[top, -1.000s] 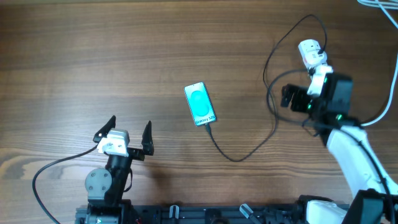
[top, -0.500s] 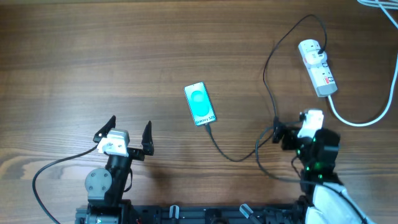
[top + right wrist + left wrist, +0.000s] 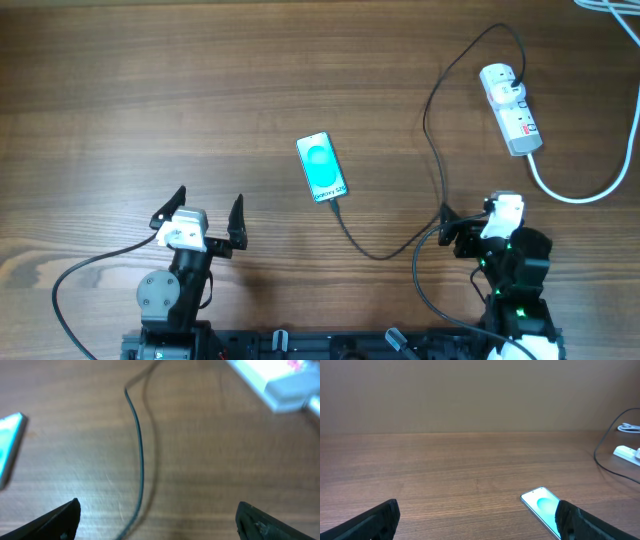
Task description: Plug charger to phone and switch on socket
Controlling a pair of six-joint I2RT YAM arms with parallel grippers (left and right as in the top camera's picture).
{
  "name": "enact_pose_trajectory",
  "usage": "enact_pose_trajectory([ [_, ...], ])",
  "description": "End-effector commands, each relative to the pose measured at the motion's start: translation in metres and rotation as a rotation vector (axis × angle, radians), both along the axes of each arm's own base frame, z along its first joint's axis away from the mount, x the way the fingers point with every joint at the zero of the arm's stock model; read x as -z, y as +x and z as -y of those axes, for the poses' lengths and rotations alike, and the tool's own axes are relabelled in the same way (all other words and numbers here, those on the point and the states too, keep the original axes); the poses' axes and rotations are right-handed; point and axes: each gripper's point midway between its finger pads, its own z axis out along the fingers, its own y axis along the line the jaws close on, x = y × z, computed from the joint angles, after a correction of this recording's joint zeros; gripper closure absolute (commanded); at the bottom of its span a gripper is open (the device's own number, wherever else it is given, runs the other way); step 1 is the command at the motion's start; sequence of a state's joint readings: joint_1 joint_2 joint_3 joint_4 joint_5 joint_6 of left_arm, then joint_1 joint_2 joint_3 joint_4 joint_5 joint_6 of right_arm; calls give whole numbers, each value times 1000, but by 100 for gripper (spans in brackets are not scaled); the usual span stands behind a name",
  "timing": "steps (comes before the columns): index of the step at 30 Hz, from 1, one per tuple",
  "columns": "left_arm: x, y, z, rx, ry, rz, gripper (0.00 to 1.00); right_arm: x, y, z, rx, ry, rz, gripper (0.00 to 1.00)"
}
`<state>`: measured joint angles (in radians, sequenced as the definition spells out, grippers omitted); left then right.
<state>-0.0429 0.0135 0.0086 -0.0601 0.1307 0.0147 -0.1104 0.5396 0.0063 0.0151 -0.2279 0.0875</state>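
The phone (image 3: 321,167), its screen teal, lies flat at the table's middle. It also shows in the left wrist view (image 3: 542,505) and at the left edge of the right wrist view (image 3: 10,445). The charger's thin black cable (image 3: 380,254) runs from the phone's lower edge, curves right and up, and ends at a white plug in the socket (image 3: 512,108). My right gripper (image 3: 480,218) is open and empty over the cable (image 3: 140,455), well short of the socket (image 3: 270,377). My left gripper (image 3: 205,215) is open and empty, near and left of the phone.
The socket's thick white cord (image 3: 575,192) loops off to the right edge. In the left wrist view, the socket (image 3: 627,452) and cable (image 3: 605,455) lie at the far right. Both arm bases sit at the table's near edge.
My right arm has drawn back from the socket to the near edge, over the cable. The socket is now uncovered. The left arm has not moved.
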Motion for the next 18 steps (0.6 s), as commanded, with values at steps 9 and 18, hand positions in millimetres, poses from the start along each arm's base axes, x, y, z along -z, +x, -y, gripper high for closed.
enact_pose_trajectory([
  [9, 1, 0, -2, -9, 16, 1, 0, -93, 2, -23, -127, -159, 427, 0],
  [18, 1, 0, -2, -9, 16, 1, 0, -122, -4, -24, -120, -168, 556, 0],
])
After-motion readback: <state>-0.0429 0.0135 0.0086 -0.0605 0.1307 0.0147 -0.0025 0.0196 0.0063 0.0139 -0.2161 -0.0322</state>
